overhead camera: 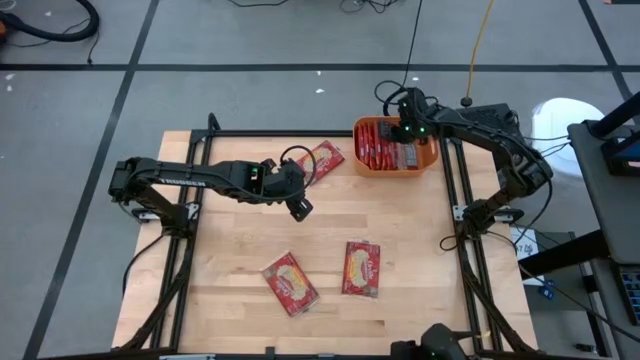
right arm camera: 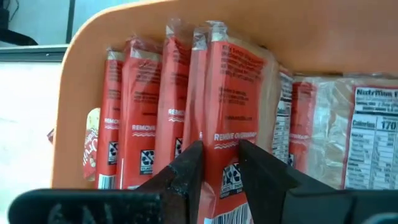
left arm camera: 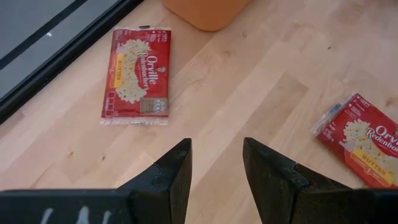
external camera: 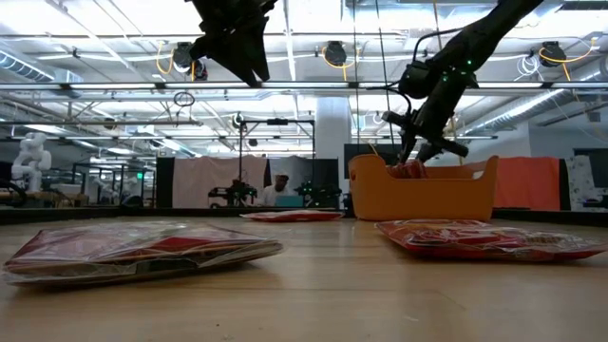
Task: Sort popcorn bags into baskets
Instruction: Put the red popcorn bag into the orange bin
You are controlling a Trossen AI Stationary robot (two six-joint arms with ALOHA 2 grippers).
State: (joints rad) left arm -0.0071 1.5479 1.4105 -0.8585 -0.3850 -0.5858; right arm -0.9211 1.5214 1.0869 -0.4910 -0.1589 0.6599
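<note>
High view, whole bench (overhead camera: 400, 250): pale wood slats in a dark frame, grey floor with dark tape lines around, cables on the floor beyond the far edge.

Step in hand, judged: seating one packet upright in the tub. Done well by keeping the packet vertical, lowering it into the gap in the row, parting the fingers only once its lower edge rests on the tub floor, then lifting straight up clear of the neighbours.

Orange tub (overhead camera: 432, 160): far right corner of bench, solid walls, packets standing on edge in a row inside.

Right tool (right arm camera: 219, 163): over the tub, fingers clamped on the held packet (right arm camera: 239, 93), which stands among the others in the row.

Left tool (left arm camera: 216, 163): raised above the middle of the bench, fingers apart, nothing between them; far-side packet ahead of it.

Loose packets on bench, three: far-side packet (overhead camera: 322, 158), flat, just left of the tub; near right packet (overhead camera: 361, 268), flat; near left packet (overhead camera: 290, 283), flat, turned at an angle.

Low view, room beyond: open workshop hall, ceiling rails and strip lights, dark partition screens, a seated person (external camera: 278, 188) far off, a white humanoid figure (external camera: 30, 157) at far left.
</note>
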